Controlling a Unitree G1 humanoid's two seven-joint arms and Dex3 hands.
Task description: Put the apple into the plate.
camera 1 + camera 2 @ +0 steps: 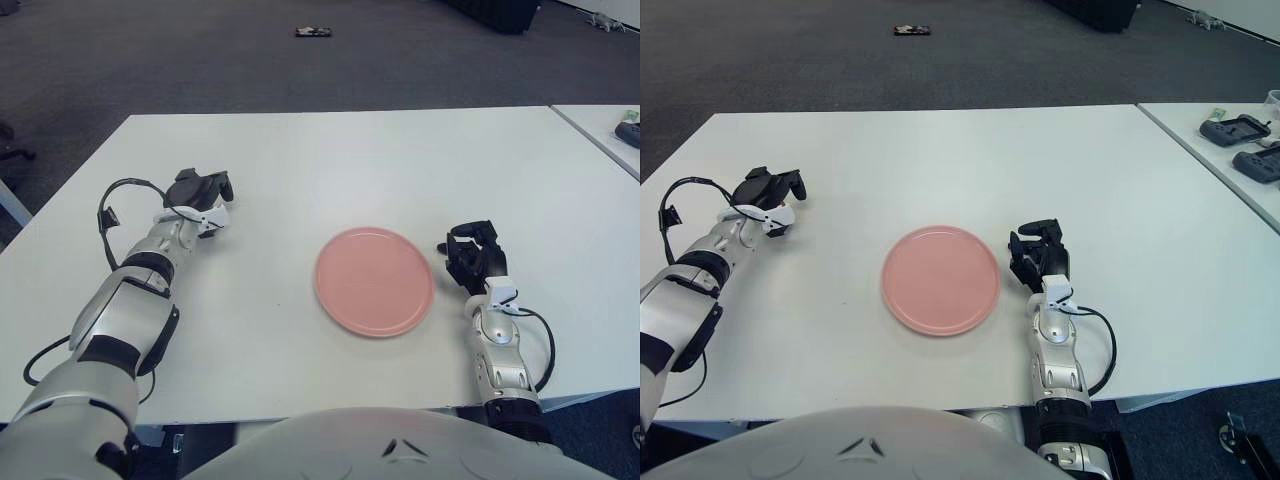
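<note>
Pink plate (375,281) sits bare mid-table; the apple is at the left hand, mostly hidden by it. Left hand (200,193) is well left of the plate, fingers curled, closing around the apple. Right hand (474,257) is just right of the plate, curled, empty. Grasp the apple first. White table (330,160) has wide open room beyond the plate; near edge is close.

My plate (375,281) sits on the table (330,160), a little right of frame centre. My right hand (474,258) shows just right of the plate, and my left hand (197,195) shows well apart from it, at centre left of the frame.
</note>
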